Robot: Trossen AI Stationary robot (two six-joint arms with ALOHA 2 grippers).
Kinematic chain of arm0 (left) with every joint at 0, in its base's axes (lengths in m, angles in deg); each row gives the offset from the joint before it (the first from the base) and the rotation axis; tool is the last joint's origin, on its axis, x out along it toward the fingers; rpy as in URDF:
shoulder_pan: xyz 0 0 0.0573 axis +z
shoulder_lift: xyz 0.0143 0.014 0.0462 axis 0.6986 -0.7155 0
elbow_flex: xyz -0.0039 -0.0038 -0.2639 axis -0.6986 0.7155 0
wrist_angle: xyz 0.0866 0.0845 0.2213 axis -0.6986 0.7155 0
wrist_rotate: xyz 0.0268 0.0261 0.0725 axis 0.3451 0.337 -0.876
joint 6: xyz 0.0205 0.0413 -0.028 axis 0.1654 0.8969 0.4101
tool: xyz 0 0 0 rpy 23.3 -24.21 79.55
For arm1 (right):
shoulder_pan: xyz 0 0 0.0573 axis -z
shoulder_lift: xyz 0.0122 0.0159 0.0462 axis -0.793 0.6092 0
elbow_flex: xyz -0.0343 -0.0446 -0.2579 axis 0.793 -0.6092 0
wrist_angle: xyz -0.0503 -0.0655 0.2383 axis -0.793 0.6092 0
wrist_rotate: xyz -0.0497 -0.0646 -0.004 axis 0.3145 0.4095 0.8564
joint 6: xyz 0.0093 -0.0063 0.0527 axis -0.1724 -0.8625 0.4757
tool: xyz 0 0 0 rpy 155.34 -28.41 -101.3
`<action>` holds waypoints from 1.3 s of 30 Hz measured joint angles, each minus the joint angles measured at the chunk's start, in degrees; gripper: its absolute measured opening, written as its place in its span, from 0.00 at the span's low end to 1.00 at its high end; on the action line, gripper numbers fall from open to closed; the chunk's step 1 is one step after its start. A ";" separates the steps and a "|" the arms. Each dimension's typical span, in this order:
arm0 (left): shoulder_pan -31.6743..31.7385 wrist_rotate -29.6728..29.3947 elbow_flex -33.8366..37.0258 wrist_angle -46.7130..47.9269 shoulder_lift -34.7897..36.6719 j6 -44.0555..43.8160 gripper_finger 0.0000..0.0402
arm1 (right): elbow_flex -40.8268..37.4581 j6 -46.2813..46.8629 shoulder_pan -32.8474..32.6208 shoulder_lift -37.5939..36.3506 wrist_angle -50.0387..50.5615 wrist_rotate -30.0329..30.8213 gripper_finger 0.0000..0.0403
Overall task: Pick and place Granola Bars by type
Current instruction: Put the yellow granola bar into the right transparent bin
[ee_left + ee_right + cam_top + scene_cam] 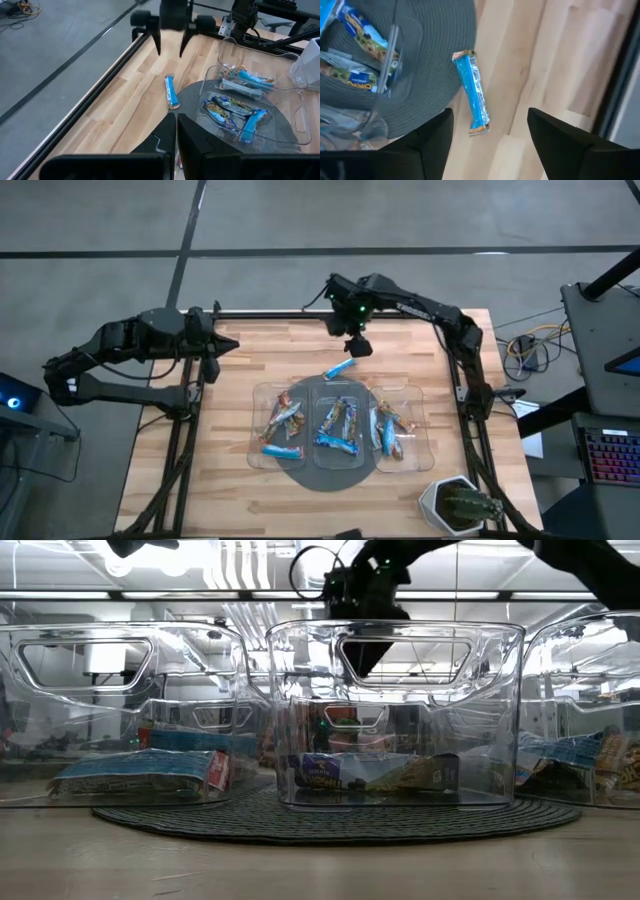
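- High view: table (260, 350) bore three clear trays (400, 392) on a dark round mat (330, 476), bars already mixed inside them.
- Right gripper (357, 347) hung over the table's far side, fingers spread wide, empty, likely lining up a pick.
- Left gripper (228, 346) waited at the left edge, pinched together, empty.
- Loose blue bar (473, 93) lay flat at the mat's rim, outside the trays; shiny foil, crimped ends.

I see three trays (349, 388) side by side on a mat (330, 476), bars inside each. One loose bar (340, 368) lies on the table (170, 480) just behind the middle tray.
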 joint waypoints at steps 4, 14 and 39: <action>0.01 -0.04 0.00 0.00 0.00 0.00 0.00 | 0.00 -0.04 -0.93 2.44 0.04 0.58 0.59; 0.02 -0.09 0.00 0.00 0.00 -0.20 0.00 | 0.00 2.36 -1.77 7.72 0.39 2.56 0.58; 0.00 -0.11 0.02 0.00 0.00 -1.68 0.00 | -0.88 55.91 -1.57 9.71 -1.70 4.42 0.58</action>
